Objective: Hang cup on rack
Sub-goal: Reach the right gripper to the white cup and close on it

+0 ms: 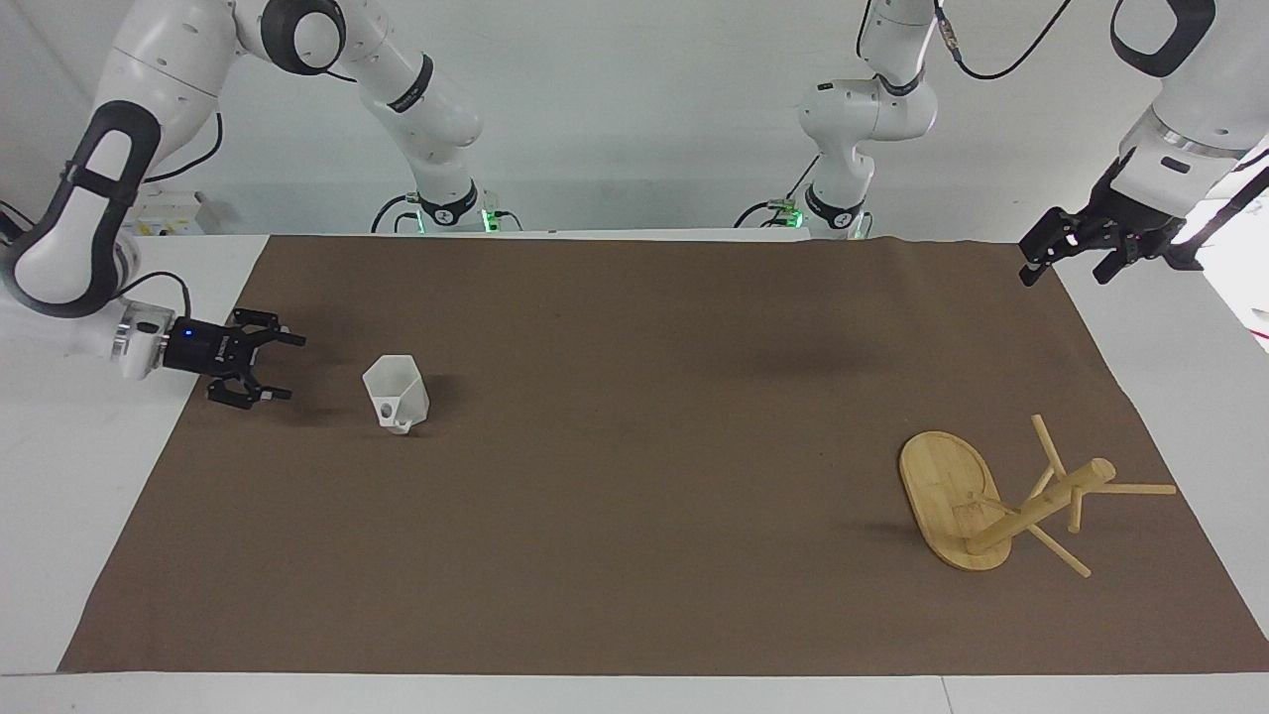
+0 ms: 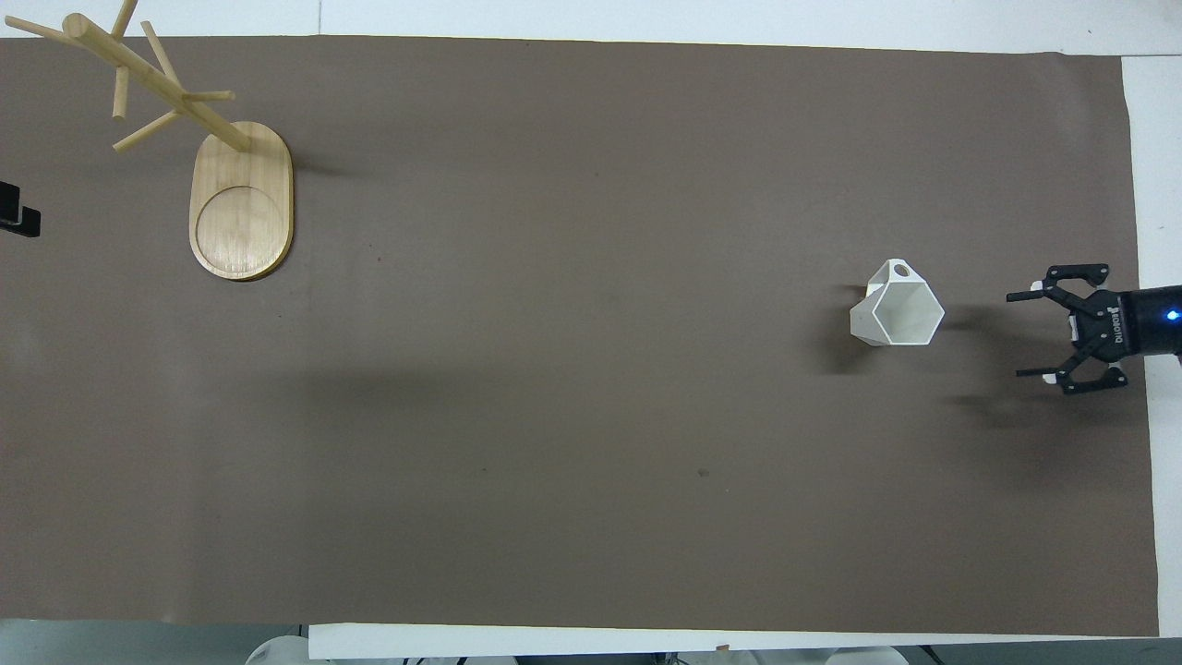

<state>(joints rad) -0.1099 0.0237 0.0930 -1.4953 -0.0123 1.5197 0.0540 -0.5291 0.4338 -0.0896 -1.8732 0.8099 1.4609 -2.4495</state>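
**What lies under me**

A brown mat point(image 1: 634, 516) covers most of my white table point(image 1: 89, 456), whose bare margin shows at both ends and along the edges. The mat lies flat, slightly rippled along one edge.

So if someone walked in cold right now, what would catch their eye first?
Probably the right gripper, open and low over the mat's edge, pointing at the white cup standing beside it. Then the rack at the left arm's end, nothing hanging on it, with the left gripper waiting over the mat's corner.
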